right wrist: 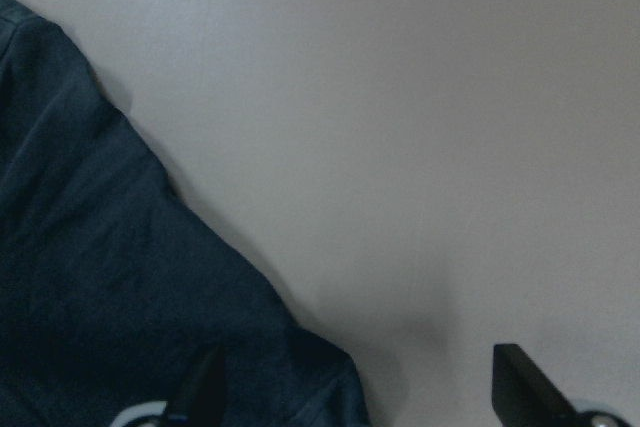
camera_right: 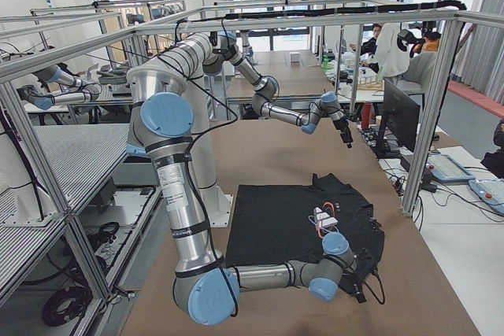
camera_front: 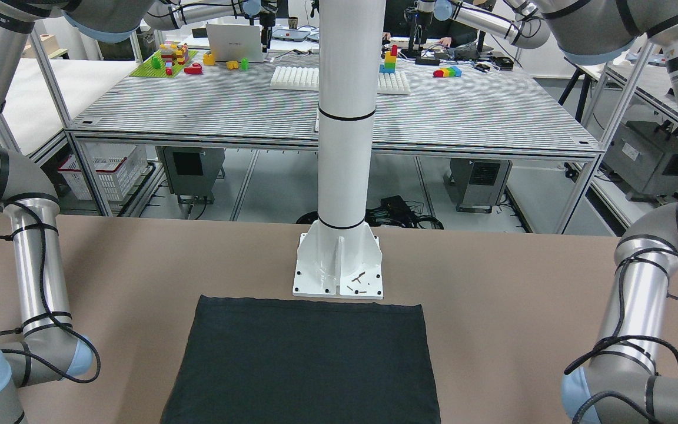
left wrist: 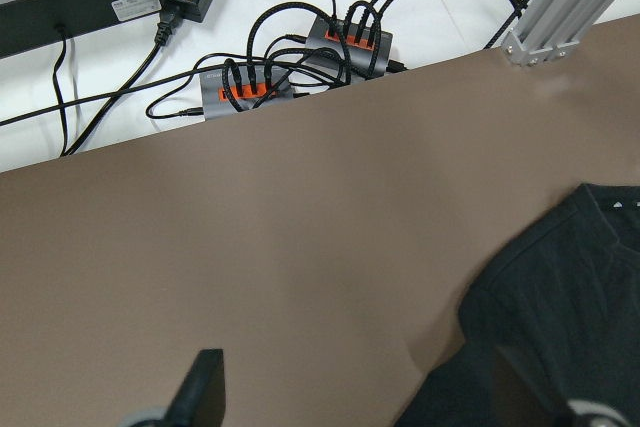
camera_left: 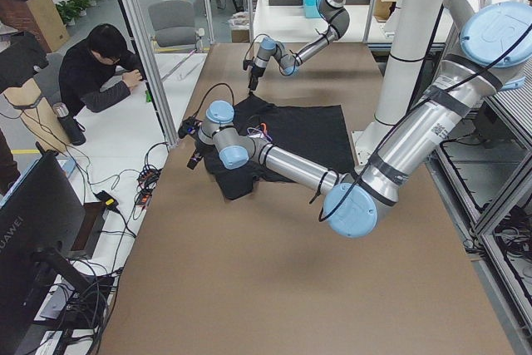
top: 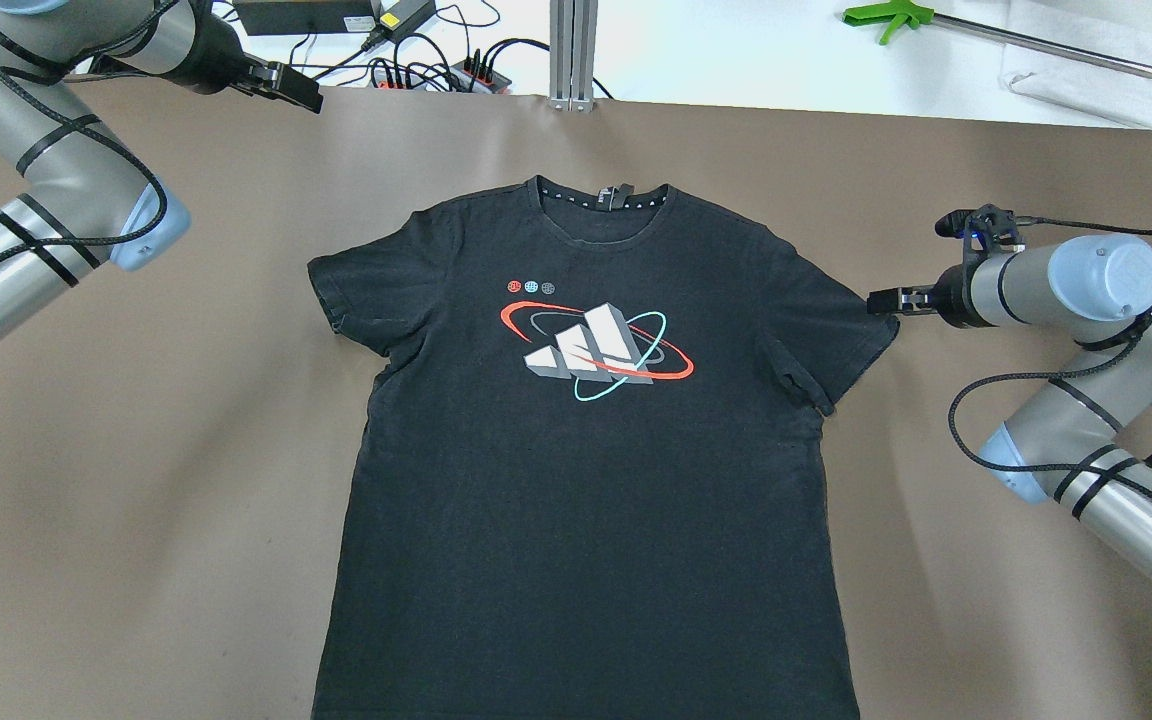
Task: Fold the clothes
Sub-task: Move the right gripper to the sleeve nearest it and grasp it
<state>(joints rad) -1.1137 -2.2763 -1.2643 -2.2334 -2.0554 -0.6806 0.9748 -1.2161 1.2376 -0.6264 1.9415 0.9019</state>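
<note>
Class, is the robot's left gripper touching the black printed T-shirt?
Apart. The overhead view shows bare brown table between the left gripper and the black T-shirt.

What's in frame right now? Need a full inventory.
black fabric T-shirt with a printed chest logo: 1, black, flat and face-up mid-table, collar away from the robot
brown table top: 1, brown, under the shirt
white metal pole with a bolted base plate: 1, white, beside the shirt's hem
grey cable hubs with orange ports: 2, grey, on the white surface past the table's far edge
green tool: 1, green, same white surface, far right
seated person: 1, dark top, at a side desk
left claw: 1, black, open, far left, off the shirt
right claw: 1, black, open, at the sleeve on the robot's right
</note>
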